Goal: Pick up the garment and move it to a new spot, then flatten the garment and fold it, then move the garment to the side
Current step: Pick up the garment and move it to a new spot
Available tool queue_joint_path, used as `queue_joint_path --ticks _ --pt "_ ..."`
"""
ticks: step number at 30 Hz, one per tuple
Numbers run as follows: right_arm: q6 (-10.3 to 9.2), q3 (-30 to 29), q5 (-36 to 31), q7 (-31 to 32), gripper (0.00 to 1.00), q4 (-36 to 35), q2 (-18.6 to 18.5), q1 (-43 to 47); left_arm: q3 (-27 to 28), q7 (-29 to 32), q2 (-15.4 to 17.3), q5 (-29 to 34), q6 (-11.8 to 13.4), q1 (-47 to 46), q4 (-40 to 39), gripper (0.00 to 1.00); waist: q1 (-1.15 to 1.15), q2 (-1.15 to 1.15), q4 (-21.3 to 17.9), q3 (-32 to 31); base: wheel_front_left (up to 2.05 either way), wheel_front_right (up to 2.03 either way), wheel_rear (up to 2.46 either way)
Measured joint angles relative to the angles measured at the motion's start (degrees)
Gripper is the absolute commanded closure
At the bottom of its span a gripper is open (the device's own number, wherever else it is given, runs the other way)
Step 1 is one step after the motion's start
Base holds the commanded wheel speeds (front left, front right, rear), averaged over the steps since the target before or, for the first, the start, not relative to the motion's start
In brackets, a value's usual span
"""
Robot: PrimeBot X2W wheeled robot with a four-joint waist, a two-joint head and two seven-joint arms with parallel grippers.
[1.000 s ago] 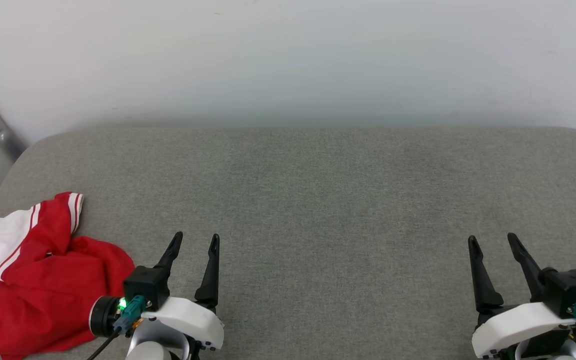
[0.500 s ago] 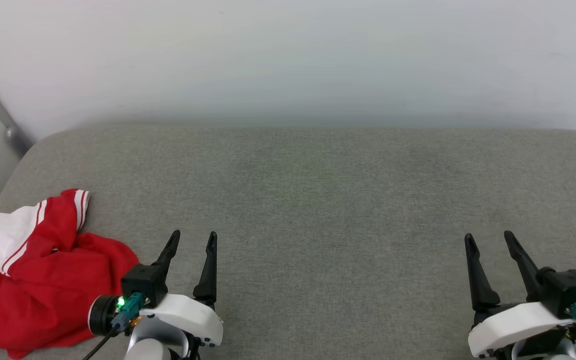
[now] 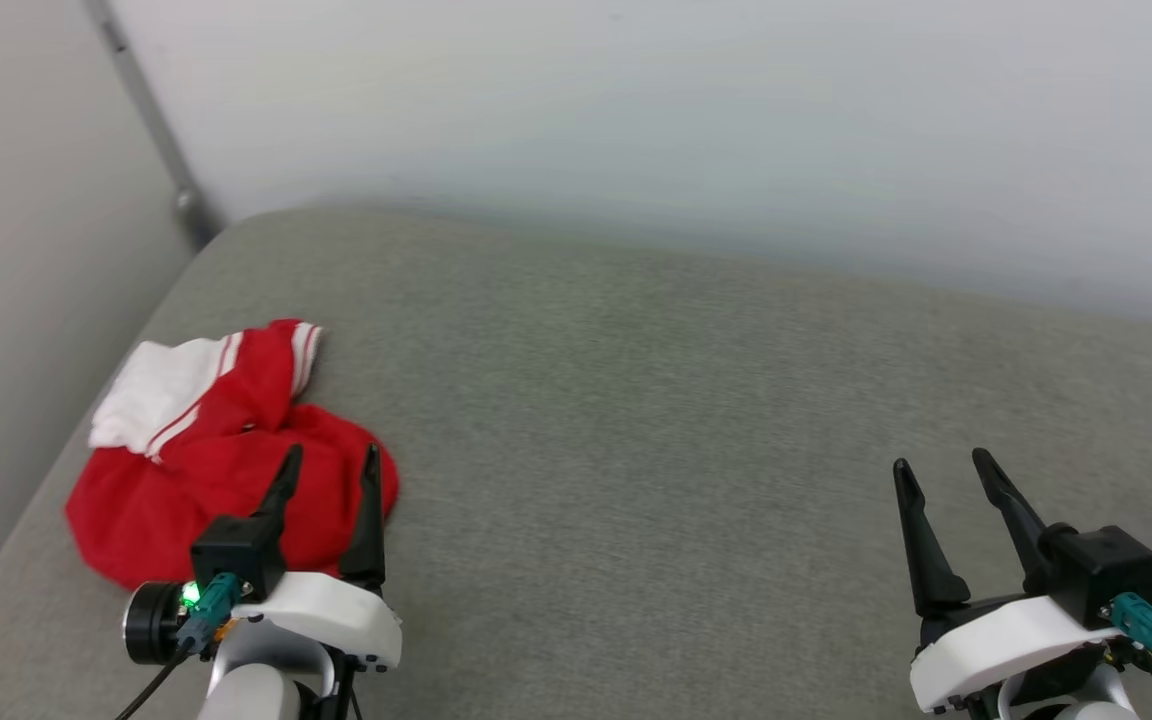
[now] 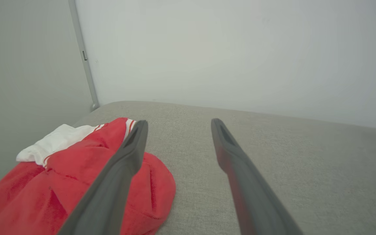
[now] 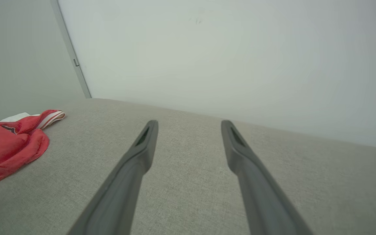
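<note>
crumpled garment [image 3: 176,485] lies free; left fingers [image 3: 369,515] spread

Garment [image 3: 186,470]: crumpled red heap; a white sleeve with a red-and-white striped band lies at its far side.
Grey fabric pad [image 3: 636,420]: carries the garment near its left edge.
Left gripper [image 3: 332,452]: lower left, fingers [image 3: 368,520] spread apart, tips overlapping the garment's right part; not touching it.
Right gripper [image 3: 941,460]: lower right, fingers apart above bare pad, well apart from the garment.
Wall [image 3: 636,120]: pale, behind the pad.
Grey pipe [image 3: 151,120]: slants down to the pad's far left corner.
</note>
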Motion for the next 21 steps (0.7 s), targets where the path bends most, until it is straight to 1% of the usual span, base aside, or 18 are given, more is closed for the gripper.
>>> queue_joint_path --ticks 6,11,16,21 --pt "0.00 1.70 -0.34 0.51 0.00 -0.11 0.01 -0.34 1.47 0.00 1.02 -0.90 0.03 0.32 -0.80 0.00 0.00 0.00 5.72 0.11 0.00 0.00 0.00" --pt "0.00 2.74 -0.30 0.58 0.00 0.15 0.01 -1.08 2.35 0.00 1.37 -2.18 0.03 1.40 -1.02 0.00 0.00 0.00 9.54 0.17 0.00 0.00 0.00" --pt "0.00 3.50 0.09 0.41 0.00 0.40 0.01 -1.11 2.44 0.01 1.38 -2.61 0.47 1.99 -1.52 0.00 0.00 0.00 11.77 0.14 0.00 0.00 0.00" --pt "0.00 3.63 0.11 0.40 0.00 0.52 0.02 -1.18 2.40 0.27 1.40 -3.11 0.57 2.06 -2.03 0.00 0.00 0.00 12.43 0.59 0.00 0.00 0.00"
